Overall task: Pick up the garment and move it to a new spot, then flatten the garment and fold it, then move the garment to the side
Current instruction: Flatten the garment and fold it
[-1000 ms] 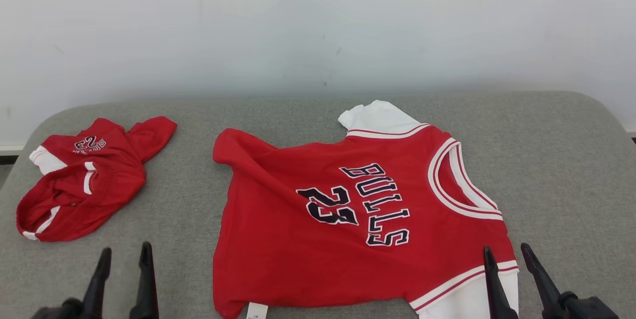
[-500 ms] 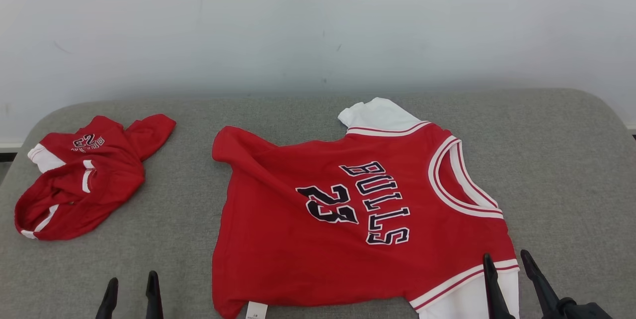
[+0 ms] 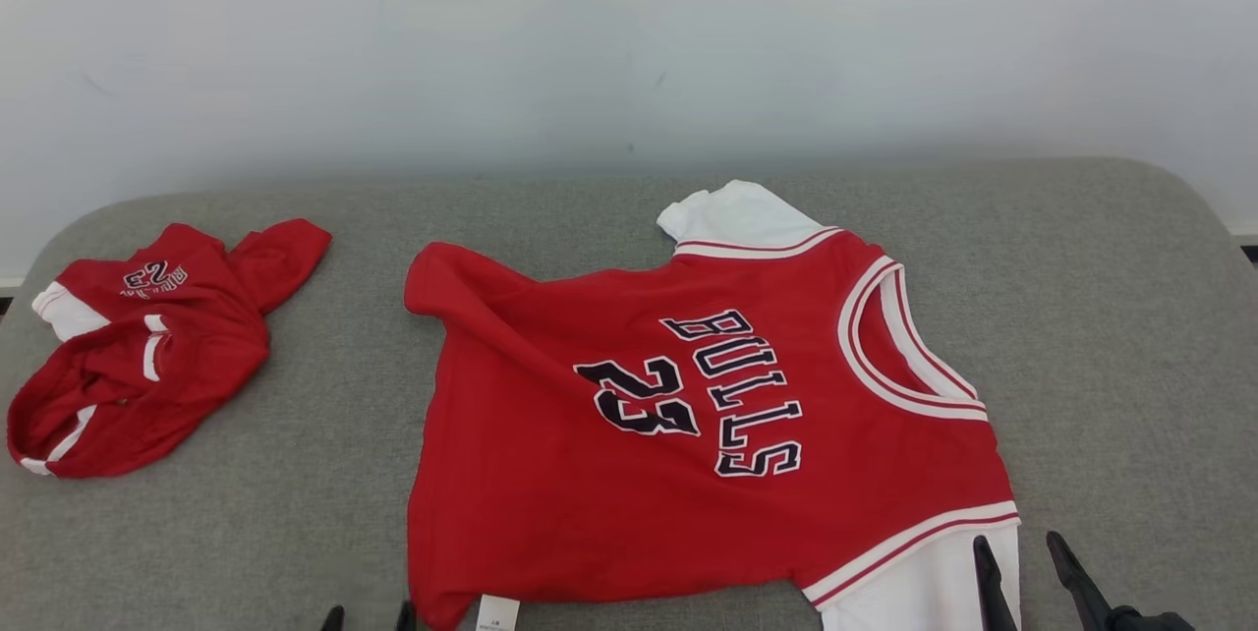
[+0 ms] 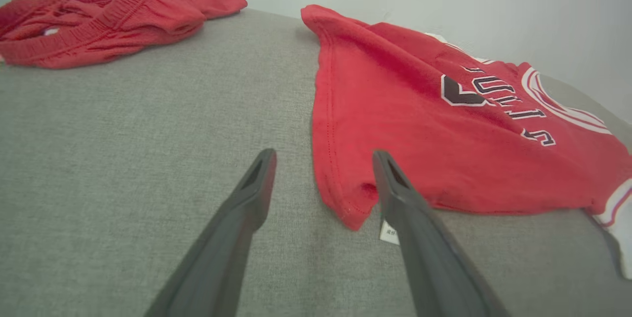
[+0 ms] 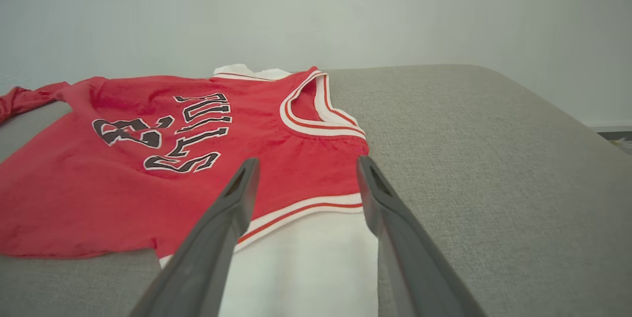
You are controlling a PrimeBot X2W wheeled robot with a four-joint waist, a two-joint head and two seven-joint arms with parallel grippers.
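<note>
The garment [image 3: 708, 415] is a red jersey printed BULLS 23, with white trim and white sleeves, lying spread on the grey padded table [image 3: 1130, 316]. My left gripper [image 3: 366, 618] is open at the bottom edge, just left of the jersey's near hem corner. In the left wrist view the left gripper [image 4: 323, 156] straddles the garment's [image 4: 444, 124] hem edge without touching it. My right gripper [image 3: 1022, 552] is open over the near white sleeve. In the right wrist view the right gripper [image 5: 307, 161] frames the garment's [image 5: 148, 169] striped armhole and white sleeve.
A second, crumpled red garment [image 3: 138, 356] lies at the table's far left, also seen as a red heap [image 4: 98, 16]. A white label [image 4: 388, 232] sticks out under the jersey's hem. A pale wall [image 3: 629, 41] rises behind the table. Bare grey padding lies right of the jersey.
My left gripper has slid right toward the jersey's hem corner and sunk to the bottom edge of the head view. The right gripper sits lower in it too. The camera shifted slightly.
</note>
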